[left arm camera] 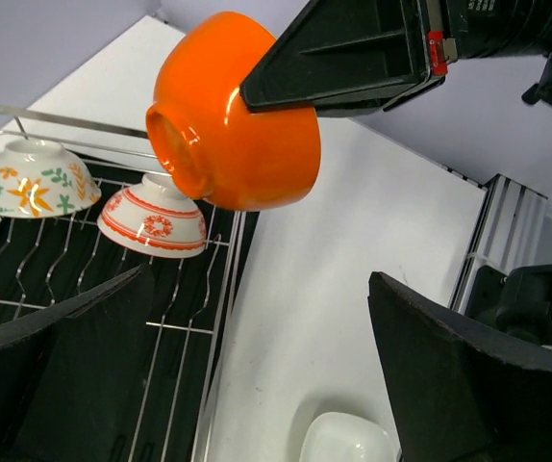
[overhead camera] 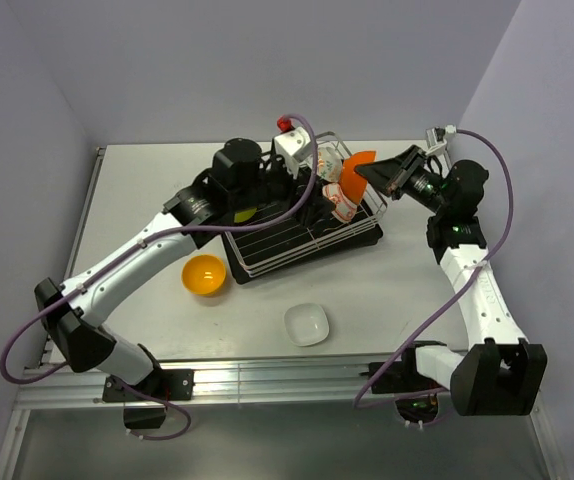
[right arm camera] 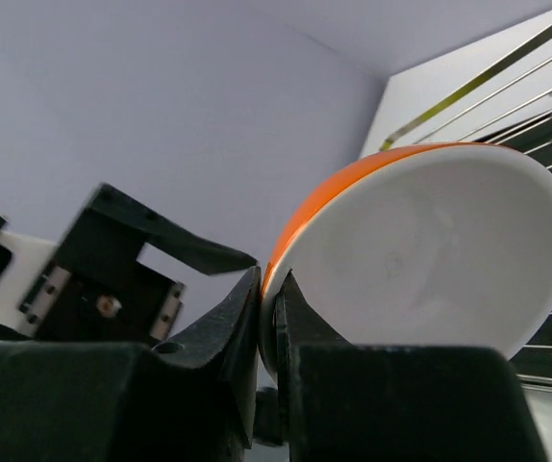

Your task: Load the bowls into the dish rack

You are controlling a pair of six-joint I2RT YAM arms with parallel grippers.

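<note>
My right gripper (overhead camera: 372,172) is shut on the rim of an orange bowl with a white inside (overhead camera: 360,160), holding it tilted in the air over the far right end of the dish rack (overhead camera: 267,255). The pinch shows in the right wrist view (right arm camera: 268,289), as does the bowl (right arm camera: 420,250). In the rack lie a red-and-white patterned bowl (left arm camera: 153,221) and a leaf-print bowl (left arm camera: 36,178), both upside down. My left gripper (left arm camera: 257,279) is open and empty above the rack's right side, left of the held bowl (left arm camera: 233,125). A lime green bit (overhead camera: 247,213) shows under the left arm.
An orange bowl (overhead camera: 205,274) stands upright on the table left of the rack's near corner. A white bowl (overhead camera: 308,323) stands on the table in front of the rack and also shows in the left wrist view (left arm camera: 348,443). The left arm (overhead camera: 147,245) reaches across the rack.
</note>
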